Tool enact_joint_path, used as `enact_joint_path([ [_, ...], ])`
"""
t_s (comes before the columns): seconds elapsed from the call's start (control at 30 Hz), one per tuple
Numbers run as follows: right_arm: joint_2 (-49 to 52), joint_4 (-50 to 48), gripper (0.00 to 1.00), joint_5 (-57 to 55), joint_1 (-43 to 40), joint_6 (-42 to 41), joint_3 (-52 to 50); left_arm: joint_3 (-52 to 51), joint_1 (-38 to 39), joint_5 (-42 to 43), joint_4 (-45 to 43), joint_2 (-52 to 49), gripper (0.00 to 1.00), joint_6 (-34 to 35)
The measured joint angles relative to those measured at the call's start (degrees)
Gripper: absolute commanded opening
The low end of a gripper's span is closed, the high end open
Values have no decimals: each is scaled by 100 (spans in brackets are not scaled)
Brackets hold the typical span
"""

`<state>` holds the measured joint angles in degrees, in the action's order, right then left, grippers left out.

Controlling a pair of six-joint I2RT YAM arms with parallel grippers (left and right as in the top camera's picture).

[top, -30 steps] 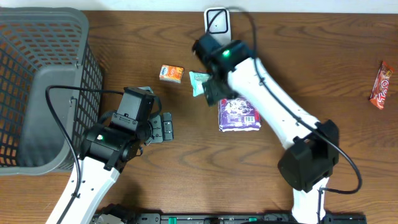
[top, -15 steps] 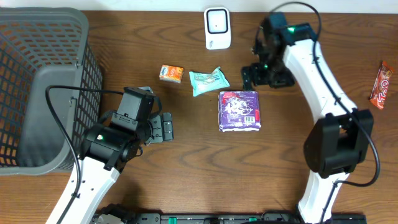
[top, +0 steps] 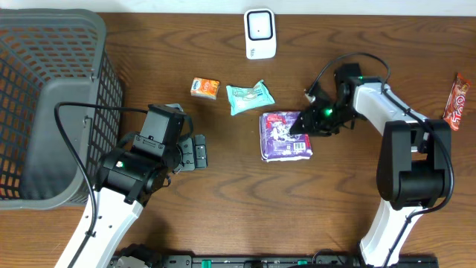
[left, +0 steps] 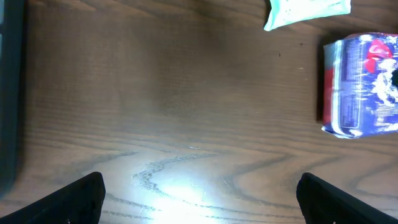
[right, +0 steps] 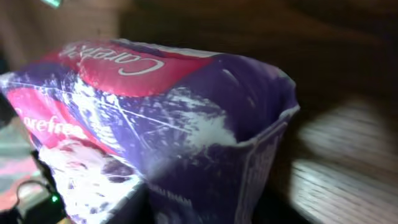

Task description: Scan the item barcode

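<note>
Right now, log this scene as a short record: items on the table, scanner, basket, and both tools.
scanner: white, at the far edge, nothing in front of it
purple pack: lying flat, mid-scene
right tool: at the purple pack's right edge; grip cannot be told
left tool: open, empty
other items: teal packet, orange box, red candy bar
basket: grey, on the left side
</note>
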<state>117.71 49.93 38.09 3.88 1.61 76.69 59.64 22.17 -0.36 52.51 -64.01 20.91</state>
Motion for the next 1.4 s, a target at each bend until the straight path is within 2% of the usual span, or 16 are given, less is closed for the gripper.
enact_joint_path([
  [0.2,-2,74,1,17,11,-424,85,0,0,0,0,0,98,0],
  [0.37,-42,859,1,-1093,57,-1008,870,0,0,0,0,0,98,0],
  [0.57,-439,2671,1,-4253,428,-1976,2323,0,0,2,-2,0,98,0],
  [0.7,-721,3488,1,-6323,975,-2695,2649,0,0,0,0,0,98,0],
  [0.83,-702,3289,1,-7217,1360,-3086,2481,0,0,2,0,0,98,0],
  [1.0,-472,2559,3,-7641,1585,-3311,1773,0,0,2,0,0,98,0],
  [1.13,-164,2212,25,-7713,1888,-3377,1327,0,0,0,0,0,98,0],
  [1.23,-107,2031,29,-7613,2210,-3407,1270,0,0,0,0,0,98,-2],
  [1.27,-116,1939,35,-7530,2330,-3405,1281,0,0,0,0,0,98,0],
  [1.37,-122,1700,73,-7232,2712,-3346,1325,0,0,0,0,0,98,0],
  [1.4,-122,1668,79,-7099,2841,-3327,1357,0,0,0,0,0,98,0],
])
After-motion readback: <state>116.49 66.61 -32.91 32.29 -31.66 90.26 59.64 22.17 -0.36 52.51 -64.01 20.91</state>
